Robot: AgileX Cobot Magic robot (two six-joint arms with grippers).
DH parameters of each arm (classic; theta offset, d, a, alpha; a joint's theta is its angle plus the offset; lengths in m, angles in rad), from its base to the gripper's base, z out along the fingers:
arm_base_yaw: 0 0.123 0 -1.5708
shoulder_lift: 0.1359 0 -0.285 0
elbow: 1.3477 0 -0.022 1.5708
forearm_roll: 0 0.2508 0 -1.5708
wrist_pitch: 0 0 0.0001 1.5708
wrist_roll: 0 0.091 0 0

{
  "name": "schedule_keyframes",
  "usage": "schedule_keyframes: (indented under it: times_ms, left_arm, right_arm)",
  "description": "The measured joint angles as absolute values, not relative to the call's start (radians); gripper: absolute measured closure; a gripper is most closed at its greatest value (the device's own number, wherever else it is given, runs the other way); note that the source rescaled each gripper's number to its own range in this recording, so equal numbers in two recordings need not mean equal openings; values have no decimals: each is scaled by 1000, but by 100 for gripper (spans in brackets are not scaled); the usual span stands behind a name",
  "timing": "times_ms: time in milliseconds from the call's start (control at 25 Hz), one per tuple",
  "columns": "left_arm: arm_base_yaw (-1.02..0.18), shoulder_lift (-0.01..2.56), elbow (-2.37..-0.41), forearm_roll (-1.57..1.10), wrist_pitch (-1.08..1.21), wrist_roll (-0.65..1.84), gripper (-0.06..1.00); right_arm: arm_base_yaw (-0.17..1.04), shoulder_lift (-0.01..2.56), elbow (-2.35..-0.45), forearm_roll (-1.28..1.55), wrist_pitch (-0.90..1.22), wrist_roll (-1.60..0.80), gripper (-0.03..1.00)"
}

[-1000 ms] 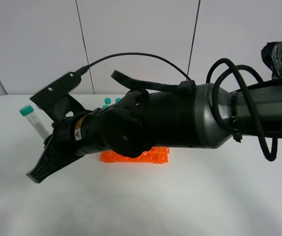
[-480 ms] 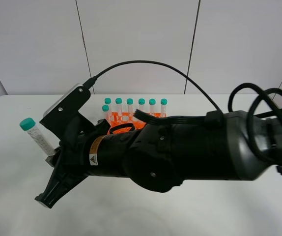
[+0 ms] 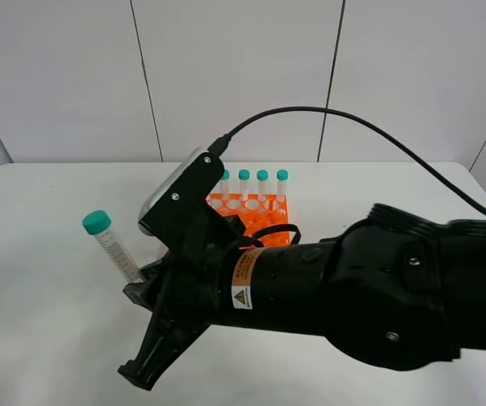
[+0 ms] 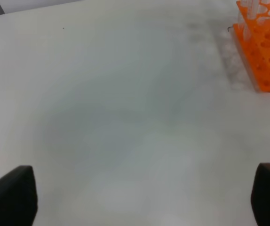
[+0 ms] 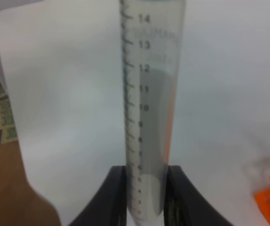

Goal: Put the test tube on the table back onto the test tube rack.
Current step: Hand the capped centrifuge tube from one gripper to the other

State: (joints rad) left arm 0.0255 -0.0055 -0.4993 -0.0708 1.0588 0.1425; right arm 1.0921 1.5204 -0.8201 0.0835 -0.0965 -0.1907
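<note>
The right end effector (image 5: 146, 205) was pinching the test tube (image 3: 112, 250) by its lower end, holding it tilted with the cap up. It sat left of and nearer than the test tube rack (image 3: 258, 211), apparently lifted off the surface (image 3: 40, 338), probably so the tip could drop into a free hole. The left end effector (image 4: 142, 190) was spread wide and empty over bare surface, left of the rack.

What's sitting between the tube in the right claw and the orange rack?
Nothing visible. The tube is held up left of the rack, and the table beside the rack looks bare; the arm itself hides part of the gap from above.
</note>
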Motion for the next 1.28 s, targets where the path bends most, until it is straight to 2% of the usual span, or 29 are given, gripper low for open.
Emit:
schedule_keyframes:
  times_ms: [320,840,1040,1280]
  left_arm:
    - [26,-5,-499,-70,1059,142,-6]
    - [12,-5,-513,-76,1054,144,-6]
    - [-114,3,-525,-104,979,142,-6]
    - [-348,119,-525,-183,848,142,-6]
  right_arm:
    - [1092,1441,-745,91,-64,-191,96]
    - [1092,1429,-738,91,-49,-190,96]
    - [1092,1429,-738,92,-49,-190,96]
    - [1092,1429,-738,92,-49,-190,96]
